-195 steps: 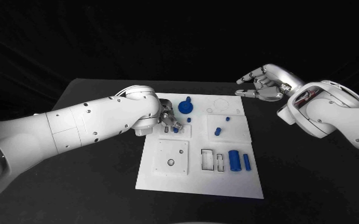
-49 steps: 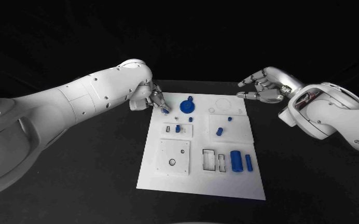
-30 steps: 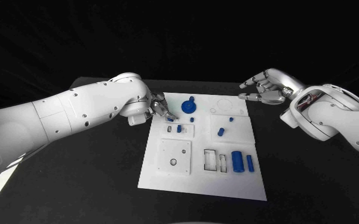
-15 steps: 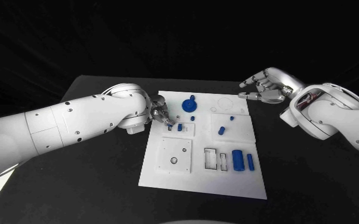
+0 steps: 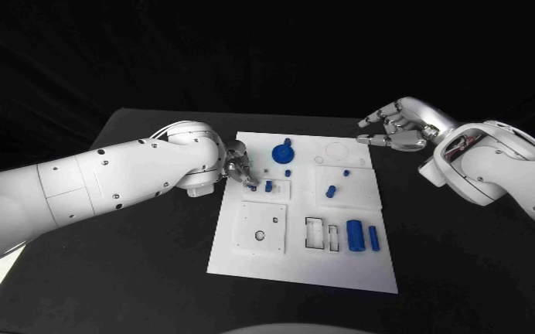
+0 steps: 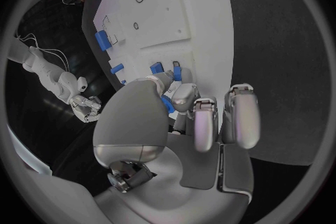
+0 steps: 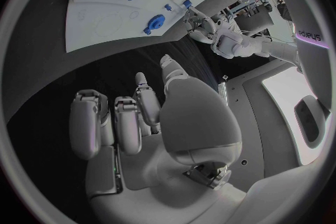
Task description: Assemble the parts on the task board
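Blue part [image 6: 168, 104] — pinched in left hand [image 5: 239, 169]

Left hand [image 5: 237, 170] is sitting partly behind its own white forearm in head view, but its fingers [image 5: 247, 177] are showing at the task board [image 5: 307, 268] edge. Whether they're touching the small blue part [image 5: 269, 186] next to them is too small to tell there. In left wrist view the thumb is covering most of a blue piece [image 6: 168, 104] pinched at the fingertips, so its shape isn't clear. Right hand [image 5: 396, 127] is curling inward w/ palm side turned away in head view; contact between its fingertips can't be judged. Faint circle outlines [image 5: 335, 151] on the board's far corner are pale but can be made out.
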`<state>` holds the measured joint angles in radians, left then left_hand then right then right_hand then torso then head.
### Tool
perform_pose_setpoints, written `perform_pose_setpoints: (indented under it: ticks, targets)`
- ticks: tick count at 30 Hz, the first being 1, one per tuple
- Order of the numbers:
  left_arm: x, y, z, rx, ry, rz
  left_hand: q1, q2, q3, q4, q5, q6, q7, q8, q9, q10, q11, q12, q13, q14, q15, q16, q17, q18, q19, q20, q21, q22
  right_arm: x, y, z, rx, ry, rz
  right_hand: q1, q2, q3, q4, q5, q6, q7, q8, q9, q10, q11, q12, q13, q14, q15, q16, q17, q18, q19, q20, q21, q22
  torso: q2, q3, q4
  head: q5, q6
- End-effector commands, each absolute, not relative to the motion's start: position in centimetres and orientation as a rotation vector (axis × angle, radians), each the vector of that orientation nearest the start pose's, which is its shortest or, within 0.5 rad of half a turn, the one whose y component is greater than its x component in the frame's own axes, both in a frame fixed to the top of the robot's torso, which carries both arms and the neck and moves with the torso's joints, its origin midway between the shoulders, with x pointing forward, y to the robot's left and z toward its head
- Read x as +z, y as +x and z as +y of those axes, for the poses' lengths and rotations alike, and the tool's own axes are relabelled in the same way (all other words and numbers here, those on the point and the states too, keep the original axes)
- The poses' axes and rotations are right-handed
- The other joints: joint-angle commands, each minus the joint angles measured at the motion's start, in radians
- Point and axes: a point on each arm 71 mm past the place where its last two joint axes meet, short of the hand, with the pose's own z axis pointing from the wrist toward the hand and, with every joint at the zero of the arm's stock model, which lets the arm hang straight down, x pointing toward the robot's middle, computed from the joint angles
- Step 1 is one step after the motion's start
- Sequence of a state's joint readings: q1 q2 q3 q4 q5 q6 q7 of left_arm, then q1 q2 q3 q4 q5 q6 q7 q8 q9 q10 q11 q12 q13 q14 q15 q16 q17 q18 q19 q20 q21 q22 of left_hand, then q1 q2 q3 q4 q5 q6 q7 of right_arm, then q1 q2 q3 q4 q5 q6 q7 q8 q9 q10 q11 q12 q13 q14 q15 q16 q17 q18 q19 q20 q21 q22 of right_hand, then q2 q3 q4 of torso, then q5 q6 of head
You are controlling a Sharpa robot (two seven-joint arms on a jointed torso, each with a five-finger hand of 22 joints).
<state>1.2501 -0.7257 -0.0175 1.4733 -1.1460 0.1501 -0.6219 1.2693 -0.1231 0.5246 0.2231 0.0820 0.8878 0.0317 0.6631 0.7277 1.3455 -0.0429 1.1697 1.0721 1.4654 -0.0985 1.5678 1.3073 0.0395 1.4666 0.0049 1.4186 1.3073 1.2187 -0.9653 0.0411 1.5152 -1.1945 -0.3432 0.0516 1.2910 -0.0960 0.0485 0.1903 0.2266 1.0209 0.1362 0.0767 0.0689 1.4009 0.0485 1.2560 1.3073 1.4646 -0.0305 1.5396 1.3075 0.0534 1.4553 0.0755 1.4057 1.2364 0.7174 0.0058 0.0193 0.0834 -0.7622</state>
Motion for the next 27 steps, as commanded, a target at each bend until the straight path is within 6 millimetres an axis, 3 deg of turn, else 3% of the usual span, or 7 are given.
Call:
perform_pose_setpoints:
  ticks: [1, 27]
  targets:
    - [-20.03, 49.46, 17.8, -0.283, -0.064, 2.309, 0.008, -0.008, 0.121, -0.116, 0.001, 0.003, -0.005, 0.003, -0.001, 0.009, -0.002, 0.006, 0.002, 0.105, -0.003, 0.003, 0.264, 0.005, 0.046, 0.002, 0.005, 0.066, -14.07, 49.55, -26.12, 0.783, 0.08, 1.569, 0.0, 0.006, -0.002, 0.002, 0.003, 0.004, -0.004, 0.005, 0.0, -0.008, -0.001, -0.004, 0.023, 0.091, 0.003, -0.004, 0.203, 0.014, -0.007, -0.001, -0.005, -0.002, 0.0, -0.0002, -0.001, 0.001, -0.004]
    - [-20.28, 49.48, 17.47, -0.274, -0.042, 2.345, -0.011, -0.008, 0.128, -0.109, -0.003, 0.012, -0.004, 0.004, -0.003, 0.01, -0.001, 0.004, -0.001, 0.105, -0.003, 0.003, 0.264, 0.006, 0.045, 0.002, 0.001, 0.062, -14.05, 49.51, -26.1, 0.784, 0.079, 1.569, 0.0, 0.006, -0.002, 0.002, 0.003, 0.004, -0.004, 0.005, 0.0, -0.008, -0.001, -0.004, 0.023, 0.091, 0.003, -0.004, 0.203, 0.014, -0.007, -0.001, -0.005, -0.002, -0.001, 0.0006, 0.0001, -0.001, -0.007]
